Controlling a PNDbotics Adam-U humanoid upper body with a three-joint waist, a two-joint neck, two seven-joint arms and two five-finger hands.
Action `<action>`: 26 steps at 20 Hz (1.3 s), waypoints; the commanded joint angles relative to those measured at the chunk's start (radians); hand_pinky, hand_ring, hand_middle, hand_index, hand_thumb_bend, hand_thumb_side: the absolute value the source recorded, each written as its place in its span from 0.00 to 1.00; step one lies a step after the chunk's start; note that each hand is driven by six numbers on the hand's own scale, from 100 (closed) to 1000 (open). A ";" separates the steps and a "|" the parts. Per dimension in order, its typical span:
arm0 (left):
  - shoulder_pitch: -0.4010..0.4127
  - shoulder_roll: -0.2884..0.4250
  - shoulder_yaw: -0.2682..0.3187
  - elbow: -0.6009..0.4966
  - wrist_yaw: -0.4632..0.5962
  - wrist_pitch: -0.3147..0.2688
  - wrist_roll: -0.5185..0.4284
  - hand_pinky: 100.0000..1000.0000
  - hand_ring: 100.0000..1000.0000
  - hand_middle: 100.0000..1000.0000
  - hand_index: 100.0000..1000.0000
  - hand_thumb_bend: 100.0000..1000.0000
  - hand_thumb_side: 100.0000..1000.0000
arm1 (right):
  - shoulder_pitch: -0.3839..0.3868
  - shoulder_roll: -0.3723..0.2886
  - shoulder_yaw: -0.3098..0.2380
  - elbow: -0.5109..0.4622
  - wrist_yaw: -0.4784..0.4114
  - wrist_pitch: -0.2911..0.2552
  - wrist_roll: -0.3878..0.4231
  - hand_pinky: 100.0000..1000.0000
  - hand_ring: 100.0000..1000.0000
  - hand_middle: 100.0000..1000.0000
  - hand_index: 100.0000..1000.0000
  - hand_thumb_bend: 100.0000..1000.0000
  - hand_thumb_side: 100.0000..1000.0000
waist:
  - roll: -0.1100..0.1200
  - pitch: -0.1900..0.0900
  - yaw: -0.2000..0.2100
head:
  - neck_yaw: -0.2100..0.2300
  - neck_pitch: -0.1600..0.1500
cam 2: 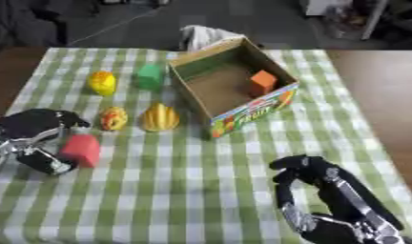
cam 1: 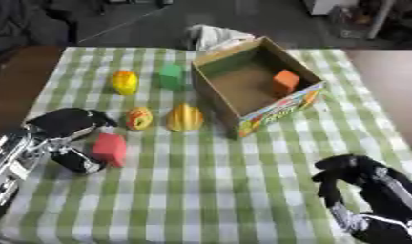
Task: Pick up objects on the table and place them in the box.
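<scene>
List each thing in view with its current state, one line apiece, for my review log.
Box: open on top, upright, on the table.
Orange block: inside the box.
Red block: on the cloth, between the left hand's fingers.
Left hand: fingers open at the red block.
Right hand: near the lower right, holding nothing.
Green block: on the cloth, outside the box.
Three yellow-orange items: on the cloth, untouched.
</scene>
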 commanded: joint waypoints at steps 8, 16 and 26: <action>-0.038 0.051 0.064 -0.164 0.154 -0.015 0.036 0.66 0.51 0.43 0.63 0.14 0.14 | -0.003 -0.018 -0.002 -0.011 0.003 -0.001 0.002 0.64 0.43 0.36 0.71 0.00 0.02 | 0.002 -0.010 0.005 | -0.010 0.004; -0.280 0.094 -0.009 -0.155 0.336 -0.025 0.086 0.64 0.51 0.42 0.62 0.07 0.10 | -0.002 -0.021 0.006 -0.010 -0.002 -0.002 0.011 0.64 0.43 0.36 0.71 0.00 0.02 | 0.004 -0.015 -0.009 | -0.009 0.004; -0.655 -0.097 -0.213 0.249 0.207 -0.139 0.153 0.66 0.55 0.47 0.68 0.23 0.11 | -0.010 -0.012 0.019 -0.016 -0.015 0.000 0.025 0.64 0.43 0.36 0.71 0.00 0.02 | -0.013 -0.005 -0.056 | -0.001 0.004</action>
